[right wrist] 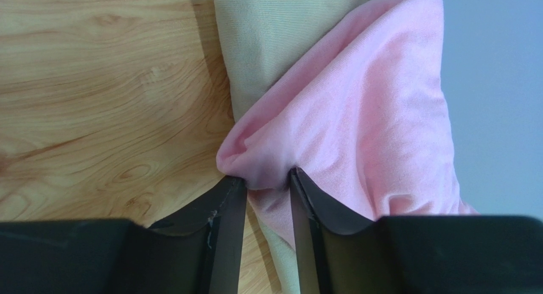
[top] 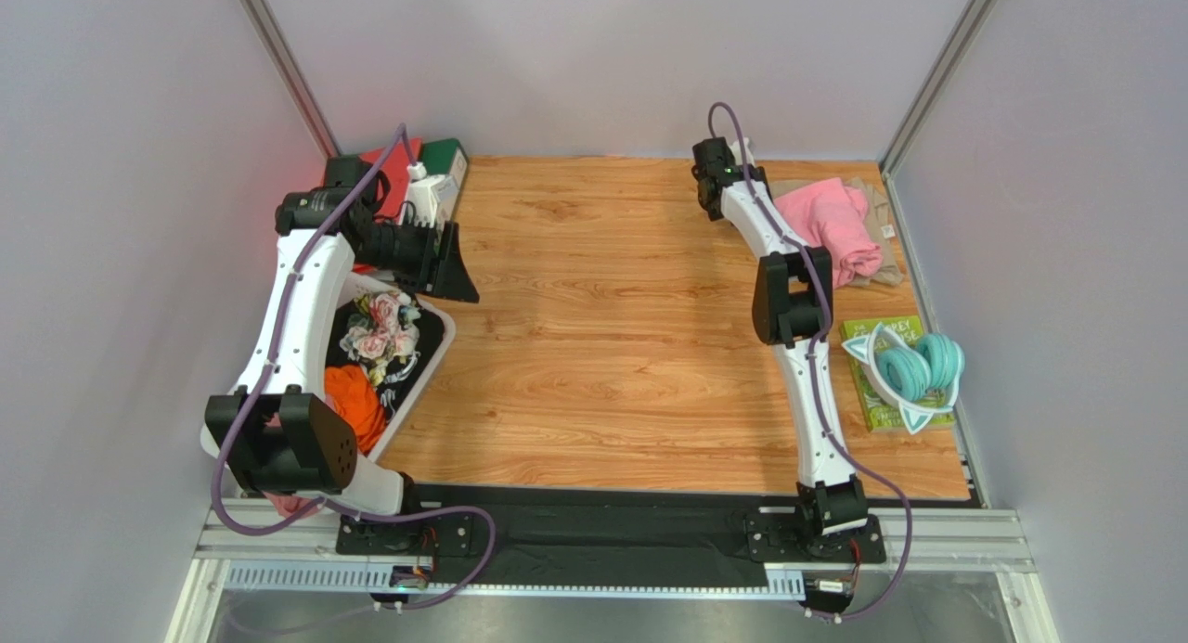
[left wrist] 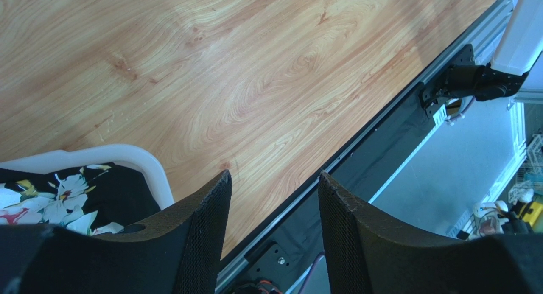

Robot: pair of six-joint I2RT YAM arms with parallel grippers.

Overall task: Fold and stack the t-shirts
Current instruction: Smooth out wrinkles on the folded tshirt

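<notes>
A light pink t-shirt (top: 834,226) lies crumpled at the back right of the table, on top of a khaki-beige t-shirt (top: 881,209). In the right wrist view the pink t-shirt (right wrist: 357,116) covers most of the khaki one (right wrist: 274,33). My right gripper (right wrist: 266,176) is closing on a bunched fold at the pink shirt's near edge, low over the wood. My left gripper (top: 446,270) hangs open over the left side of the table, apart from both shirts. Nothing sits between the fingers of that left gripper (left wrist: 274,176).
A white basket (top: 435,334) of floral and orange clothes stands at the left, its rim (left wrist: 150,167) beside my left fingers. Red and green items (top: 419,170) sit at the back left. Teal cat-ear headphones (top: 920,368) rest on a green book (top: 876,407) at the right edge.
</notes>
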